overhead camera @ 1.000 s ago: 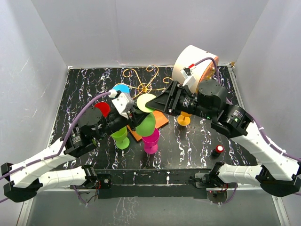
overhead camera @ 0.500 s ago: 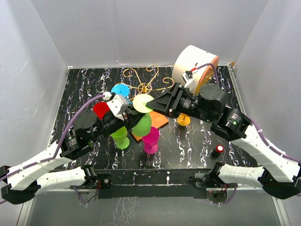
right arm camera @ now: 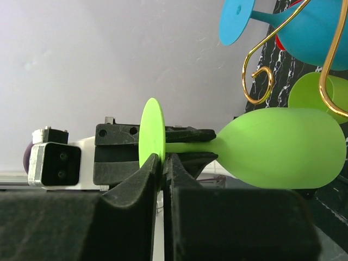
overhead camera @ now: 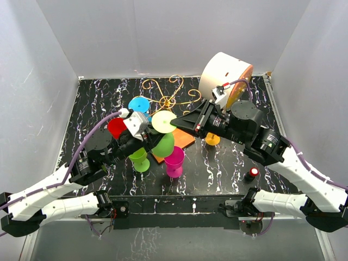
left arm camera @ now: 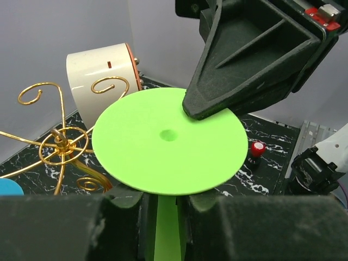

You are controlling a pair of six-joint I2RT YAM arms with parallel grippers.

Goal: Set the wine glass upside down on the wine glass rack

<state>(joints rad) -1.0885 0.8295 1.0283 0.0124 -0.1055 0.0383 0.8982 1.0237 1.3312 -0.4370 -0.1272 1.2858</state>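
The table (overhead camera: 92, 103) has a black top with white marble veining. Plain white panels enclose it: back wall (overhead camera: 163, 32), left wall (overhead camera: 27, 98), right wall (overhead camera: 318, 76). Lighting is even and diffuse.

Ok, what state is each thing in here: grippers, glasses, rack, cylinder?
Green glass: inverted, held in the air, not yet on the rack.
Left gripper: shut on its stem.
Right gripper: shut on its foot's rim.
Rack: upright.
Blue glass: inverted, at the rack.
Magenta glass: standing, mouth up.
Cylinder: on its side.
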